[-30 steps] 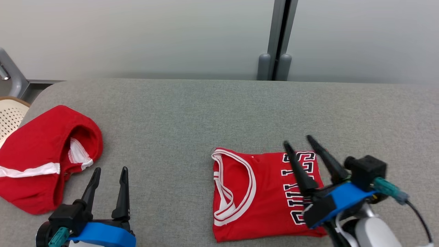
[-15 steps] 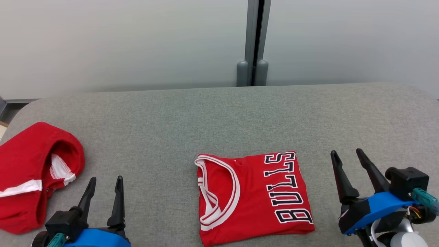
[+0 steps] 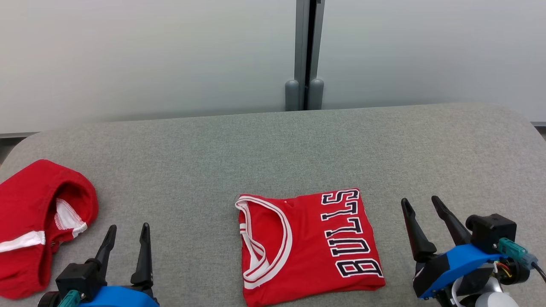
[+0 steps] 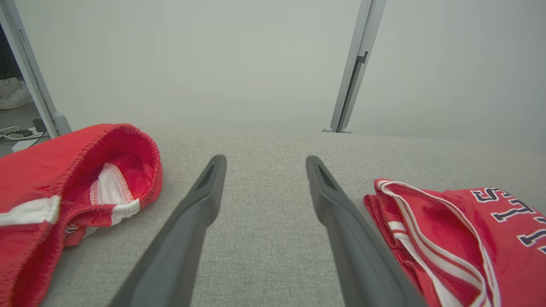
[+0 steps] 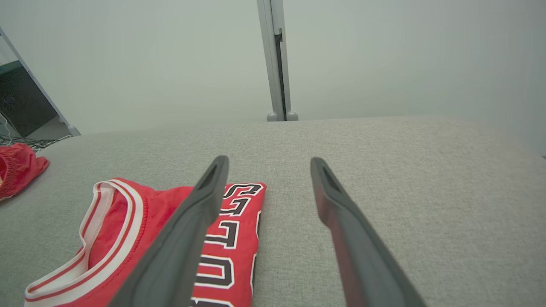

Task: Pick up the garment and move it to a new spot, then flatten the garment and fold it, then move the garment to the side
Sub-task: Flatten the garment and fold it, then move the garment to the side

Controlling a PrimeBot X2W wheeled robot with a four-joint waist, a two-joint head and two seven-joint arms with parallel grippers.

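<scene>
Leftward, crumpled red shorts point(image 3: 25, 192) lie near the folded jersey point(image 3: 307, 238); left gripper point(image 3: 129, 227) and right gripper point(image 3: 419, 200) gape empty.

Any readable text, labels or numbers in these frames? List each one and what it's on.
"BULLS": black letters edged in white on the folded red jersey, running sideways in the head view. Both wrist views catch only some of its letters.
No other text: the second red garment shows a white stripe and stitching but no lettering.
</scene>
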